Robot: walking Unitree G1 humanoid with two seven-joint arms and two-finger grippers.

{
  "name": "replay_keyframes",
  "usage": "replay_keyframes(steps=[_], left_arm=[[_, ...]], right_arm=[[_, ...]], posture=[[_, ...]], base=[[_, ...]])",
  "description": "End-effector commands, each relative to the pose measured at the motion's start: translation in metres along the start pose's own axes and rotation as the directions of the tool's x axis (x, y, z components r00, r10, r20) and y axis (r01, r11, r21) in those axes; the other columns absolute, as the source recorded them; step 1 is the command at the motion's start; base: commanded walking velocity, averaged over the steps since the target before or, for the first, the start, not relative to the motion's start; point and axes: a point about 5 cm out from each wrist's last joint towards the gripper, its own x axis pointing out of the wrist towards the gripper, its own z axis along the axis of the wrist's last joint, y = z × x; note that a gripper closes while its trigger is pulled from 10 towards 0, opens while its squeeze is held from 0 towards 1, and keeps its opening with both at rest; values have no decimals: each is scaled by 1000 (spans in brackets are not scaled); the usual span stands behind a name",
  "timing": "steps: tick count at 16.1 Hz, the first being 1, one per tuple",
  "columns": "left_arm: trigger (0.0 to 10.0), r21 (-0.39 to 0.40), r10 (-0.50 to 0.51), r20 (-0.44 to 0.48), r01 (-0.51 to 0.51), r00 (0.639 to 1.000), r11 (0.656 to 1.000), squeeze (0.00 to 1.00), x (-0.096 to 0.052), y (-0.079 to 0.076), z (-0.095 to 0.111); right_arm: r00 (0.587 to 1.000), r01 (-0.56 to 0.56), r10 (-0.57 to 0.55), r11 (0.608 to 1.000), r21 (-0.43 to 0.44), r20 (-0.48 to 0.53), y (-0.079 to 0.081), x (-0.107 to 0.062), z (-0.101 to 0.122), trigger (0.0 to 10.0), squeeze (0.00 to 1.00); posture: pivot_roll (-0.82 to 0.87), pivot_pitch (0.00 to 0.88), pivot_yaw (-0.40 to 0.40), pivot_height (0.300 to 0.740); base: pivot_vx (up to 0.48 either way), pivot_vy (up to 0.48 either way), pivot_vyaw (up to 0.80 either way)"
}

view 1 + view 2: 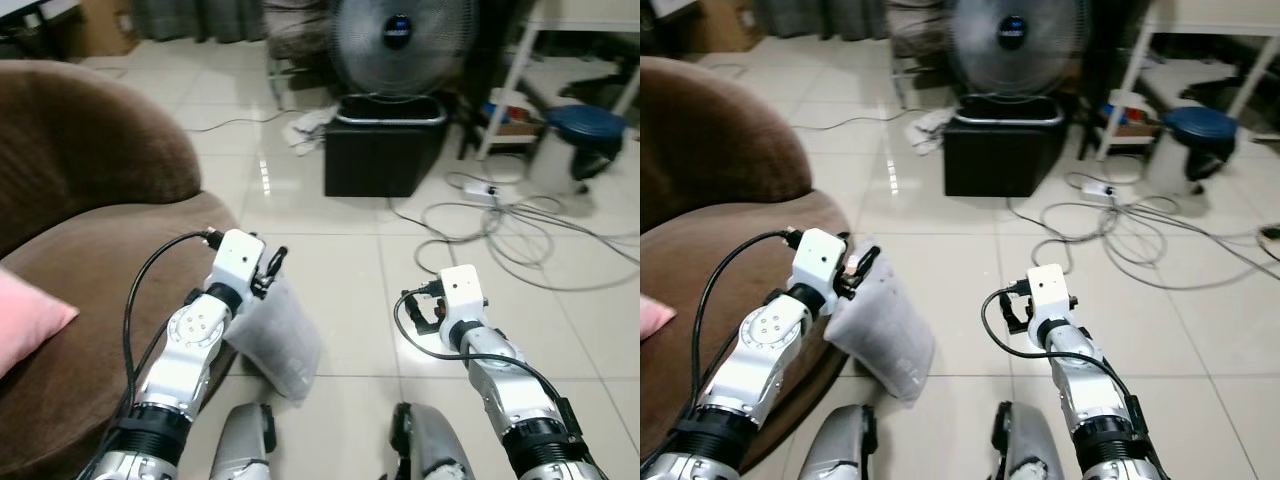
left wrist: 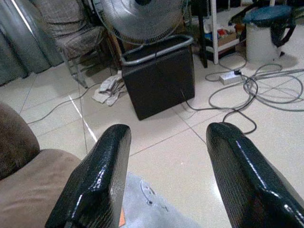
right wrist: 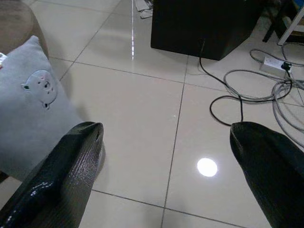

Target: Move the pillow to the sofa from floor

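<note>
A light grey pillow (image 1: 283,342) with a small animal face (image 3: 42,89) stands on the tiled floor, leaning against the front of the brown sofa (image 1: 95,250). My left gripper (image 1: 271,266) hovers just over the pillow's top corner. Its two black fingers (image 2: 102,175) are open, with the pillow's edge (image 2: 152,211) low between them and nothing held. My right gripper (image 1: 424,312) hangs over bare tiles to the right of the pillow. It is open and empty in the right wrist view (image 3: 166,130).
A pink cushion (image 1: 25,322) lies on the sofa seat. A black box (image 1: 380,150) with a standing fan (image 1: 400,40) behind it is ahead. Cables (image 1: 500,232) and a power strip (image 1: 482,190) sprawl on the right, near a white bin with a blue top (image 1: 585,125).
</note>
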Motion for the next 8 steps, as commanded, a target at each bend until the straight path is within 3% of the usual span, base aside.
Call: replay_keyframes(steps=[1, 3, 5, 8], left_arm=[[10000, 4, 39, -4, -39, 999, 999, 0, -1, 9, -3], [10000, -4, 49, 17, -49, 999, 999, 0, -1, 13, 3], [10000, -9, 56, 20, -55, 998, 998, 0, -2, 15, 1], [10000, -21, 61, 15, -61, 998, 998, 0, -5, 16, -1]], right_arm=[[999, -29, 29, 999, -24, 16, 5, 2, 9, 10000, 0], [999, -44, 44, 999, 19, 31, 7, 3, 13, 10000, 0], [998, -65, 64, 998, 17, 26, 9, 2, 12, 10000, 0], [998, -65, 64, 998, 26, 21, 8, 1, 11, 10000, 0]], posture=[[60, 0, 22, 586], [64, 0, 18, 586], [68, 0, 11, 586], [70, 0, 13, 586]], base=[[0, 0, 0], [0, 0, 0], [0, 0, -675], [274, 0, -779]])
